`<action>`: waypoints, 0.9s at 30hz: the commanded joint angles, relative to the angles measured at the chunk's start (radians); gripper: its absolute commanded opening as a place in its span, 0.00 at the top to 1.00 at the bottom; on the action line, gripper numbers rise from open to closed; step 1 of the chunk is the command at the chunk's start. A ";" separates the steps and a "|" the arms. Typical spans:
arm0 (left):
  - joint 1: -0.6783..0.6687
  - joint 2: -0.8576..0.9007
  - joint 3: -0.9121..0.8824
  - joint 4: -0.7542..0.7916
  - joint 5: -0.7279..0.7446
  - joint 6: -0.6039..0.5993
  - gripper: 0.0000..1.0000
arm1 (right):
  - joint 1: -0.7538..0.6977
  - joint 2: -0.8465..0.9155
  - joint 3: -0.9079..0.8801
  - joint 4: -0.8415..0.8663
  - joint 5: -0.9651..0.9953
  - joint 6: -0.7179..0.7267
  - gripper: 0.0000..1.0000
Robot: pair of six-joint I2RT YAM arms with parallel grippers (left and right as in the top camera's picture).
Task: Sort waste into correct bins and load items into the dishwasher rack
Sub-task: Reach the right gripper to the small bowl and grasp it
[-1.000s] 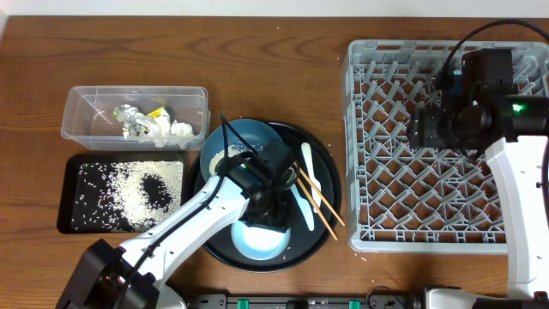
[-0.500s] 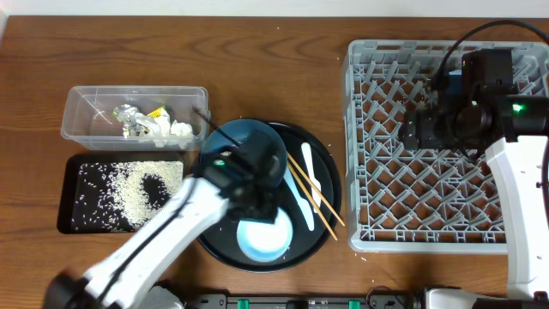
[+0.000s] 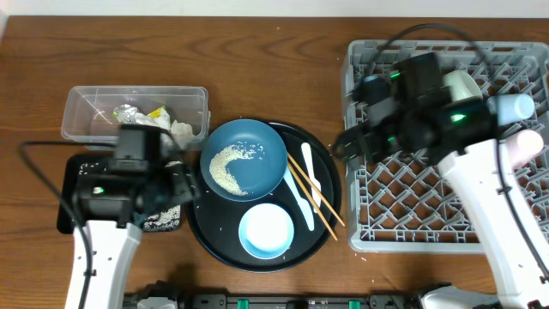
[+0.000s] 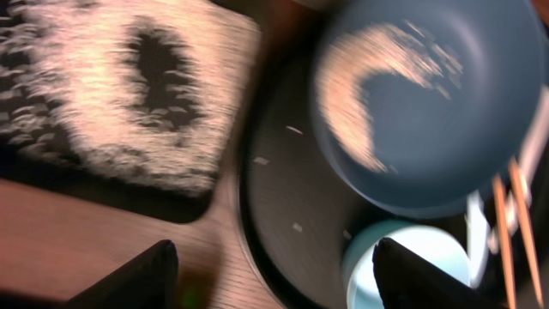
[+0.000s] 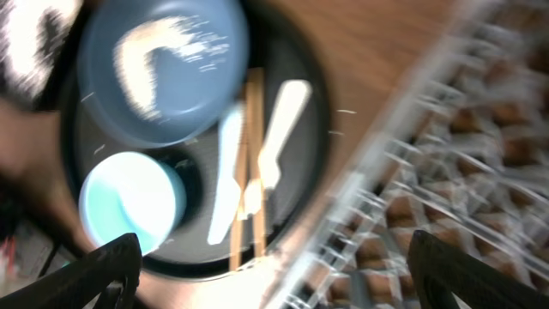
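Note:
The dark-blue bowl holds loose rice and sits on the round black tray, beside a pale bowl, white spoons and wooden chopsticks. My left gripper is open and empty, well above the table between the shallow black tray of rice and the round tray. In the left wrist view, the gripper faces the blue bowl. My right gripper is open and empty at the left edge of the dishwasher rack. The right wrist view shows it above the chopsticks and spoon.
The clear tub at the back left holds the yellow-green packet, tissue and wrapper scraps. Pale cups stand in the rack's far right corner. Both wrist views are motion-blurred.
My left arm has pulled off the round tray and swung left to the black rice tray. My right arm has swung left from the rack's middle to its left edge.

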 commanded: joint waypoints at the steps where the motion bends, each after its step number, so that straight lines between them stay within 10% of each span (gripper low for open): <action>1: 0.097 0.007 0.018 -0.003 -0.034 -0.002 0.23 | 0.097 0.016 0.000 -0.002 -0.023 -0.005 0.05; 27: 0.239 0.076 0.013 -0.002 -0.034 -0.002 0.21 | 0.463 0.465 -0.026 0.023 0.090 0.234 0.39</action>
